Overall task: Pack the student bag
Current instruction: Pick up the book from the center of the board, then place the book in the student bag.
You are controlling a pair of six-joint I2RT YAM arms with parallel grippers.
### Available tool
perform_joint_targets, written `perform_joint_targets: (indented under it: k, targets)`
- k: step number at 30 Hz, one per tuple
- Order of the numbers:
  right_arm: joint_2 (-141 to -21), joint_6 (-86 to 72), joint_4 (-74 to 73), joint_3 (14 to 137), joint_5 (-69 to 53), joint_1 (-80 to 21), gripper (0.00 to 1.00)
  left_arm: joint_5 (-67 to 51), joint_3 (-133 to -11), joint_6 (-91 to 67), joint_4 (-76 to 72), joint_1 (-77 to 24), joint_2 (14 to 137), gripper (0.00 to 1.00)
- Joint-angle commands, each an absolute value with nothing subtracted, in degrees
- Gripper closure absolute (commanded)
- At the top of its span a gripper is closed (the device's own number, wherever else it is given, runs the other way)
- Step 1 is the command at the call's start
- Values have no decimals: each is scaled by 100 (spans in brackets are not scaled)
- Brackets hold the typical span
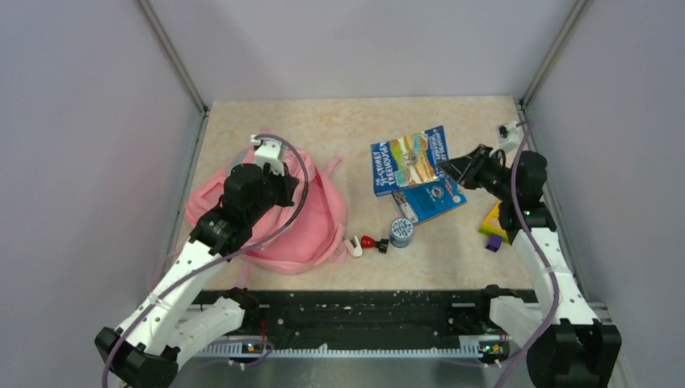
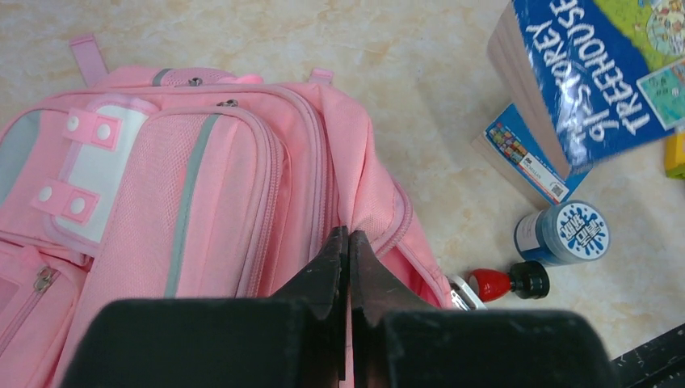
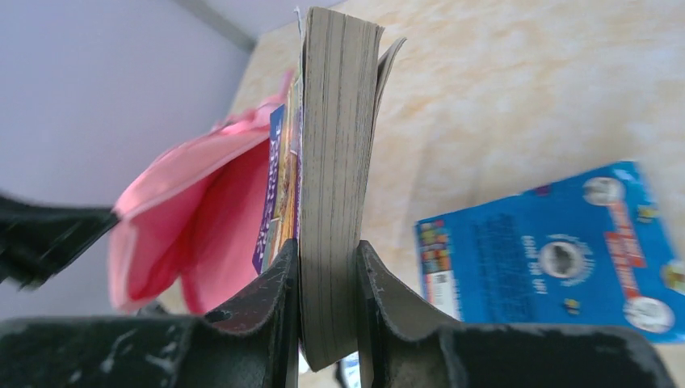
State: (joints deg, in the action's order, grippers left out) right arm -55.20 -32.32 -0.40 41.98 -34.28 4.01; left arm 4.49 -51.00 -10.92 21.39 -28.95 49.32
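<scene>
Pink student bag lies on the left half of the tabletop, with both grippers clamped.
The left gripper is pinched tight on the fabric rim of the bag's main opening, whose pink lining gapes in the right wrist view. The right gripper is closed on the page edge of a thick paperback, which is right of the bag and partly over a thin blue book lying flat. Nearer lie a yellow block by the right arm, a blue round tub, and a red-and-black stamp between tub and bag.

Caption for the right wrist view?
Right gripper clamps a thick book, seen edge-on, with the pink backpack beyond it.
</scene>
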Motion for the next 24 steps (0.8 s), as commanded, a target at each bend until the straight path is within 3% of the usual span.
perform_joint_targets:
  k: [1, 14, 24]
  targets:
    - [-5126, -3929, 482, 4320, -3448, -578, 100, 149, -5546, -1410, 1468, -2776, 5062, 100]
    - [-5777, -4670, 1409, 3790, -2243, -3326, 100, -335, -5375, -1271, 1081, -2670, 5053, 100]
    - [-7049, -5310, 3715, 3633, -1292, -4347, 100, -583, -5223, -1230, 959, -2658, 4959, 100]
